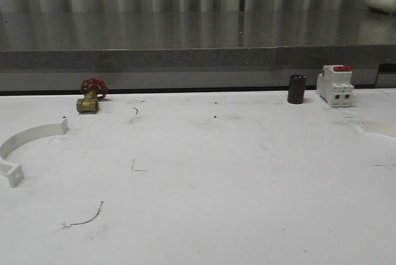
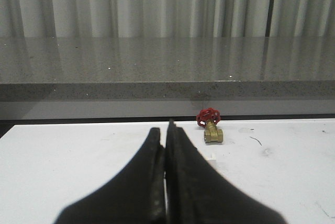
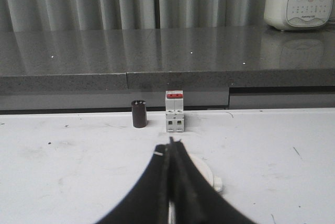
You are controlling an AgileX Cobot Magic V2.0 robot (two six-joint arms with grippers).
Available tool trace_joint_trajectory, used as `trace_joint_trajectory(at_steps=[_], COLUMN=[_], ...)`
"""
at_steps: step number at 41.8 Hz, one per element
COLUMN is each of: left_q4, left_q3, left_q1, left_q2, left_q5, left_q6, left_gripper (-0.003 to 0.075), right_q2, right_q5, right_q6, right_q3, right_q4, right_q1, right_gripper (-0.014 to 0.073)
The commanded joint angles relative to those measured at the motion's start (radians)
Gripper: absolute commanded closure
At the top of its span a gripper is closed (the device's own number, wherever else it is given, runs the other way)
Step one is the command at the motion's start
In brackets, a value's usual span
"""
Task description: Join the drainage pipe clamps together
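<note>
A white bench [image 1: 216, 172] fronts a grey counter and curtain. Both tools, left tool [image 2: 167, 130] and right tool [image 3: 170, 145], hover pressed together, empty. One clamp half [image 1: 28, 141] lies at far left, the other [image 3: 207, 174] just beneath the right tool, well apart, probably awaiting pickup.

I count two white pipe clamp halves: one [image 1: 25, 144] at the worktop's left edge, one [image 1: 378, 127] at its right edge. Along the far edge: one brass valve [image 1: 90, 98], one dark cylinder [image 1: 296, 89], one breaker [image 1: 335, 85]
</note>
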Motion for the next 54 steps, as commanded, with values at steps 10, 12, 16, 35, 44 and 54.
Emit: trace_joint_trajectory(at_steps=[10, 12, 16, 35, 44, 54], left_q4=[-0.001, -0.001, -0.001, -0.001, -0.001, 0.007], left_q3=[0.024, 0.024, 0.024, 0.024, -0.082, -0.372], left_q1=[0.000, 0.000, 0.000, 0.000, 0.000, 0.000], left_q2=[-0.011, -0.011, -0.011, -0.011, -0.009, 0.099], left_q5=[-0.083, -0.083, -0.083, -0.106, -0.096, 0.093], left_q6=[-0.011, -0.011, -0.011, -0.011, -0.011, -0.011], left_gripper=[0.0741, 0.0741, 0.0741, 0.0741, 0.0741, 0.0741], right_q2=[-0.016, -0.016, -0.016, -0.016, -0.016, 0.094], right_q5=[-0.083, -0.083, -0.083, -0.109, -0.006, 0.196], right_q6=[-0.008, -0.008, -0.008, -0.008, -0.006, -0.006], right_q3=[-0.004, -0.004, -0.004, -0.005, -0.135, -0.422], right_q4=[-0.002, -0.002, -0.002, -0.001, 0.027, -0.002], right_q1=[-0.005, -0.005, -0.005, -0.005, -0.005, -0.005], right_gripper=[0.0662, 0.0662, 0.0662, 0.0662, 0.0662, 0.0662])
